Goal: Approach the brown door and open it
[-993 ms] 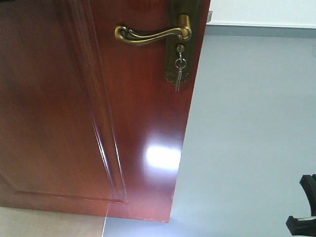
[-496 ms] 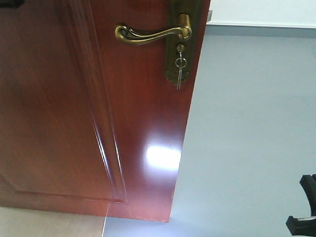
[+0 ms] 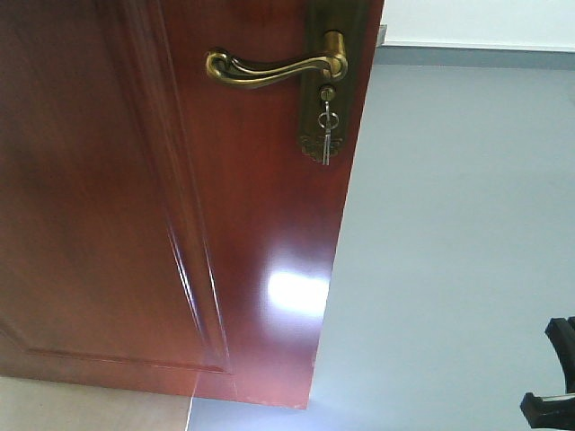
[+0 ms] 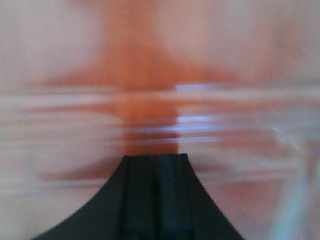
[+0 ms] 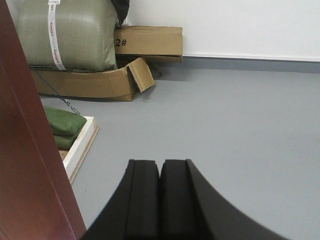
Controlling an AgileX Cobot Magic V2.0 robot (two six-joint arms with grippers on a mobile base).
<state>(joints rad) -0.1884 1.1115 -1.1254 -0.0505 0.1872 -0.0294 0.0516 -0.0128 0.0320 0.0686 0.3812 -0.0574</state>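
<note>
The brown door fills the left of my front view, its free edge already ajar against grey floor. My left gripper and right gripper both have their jaws pressed together, holding nothing. I judge I am mid-opening; next, push the panel wider.
</note>
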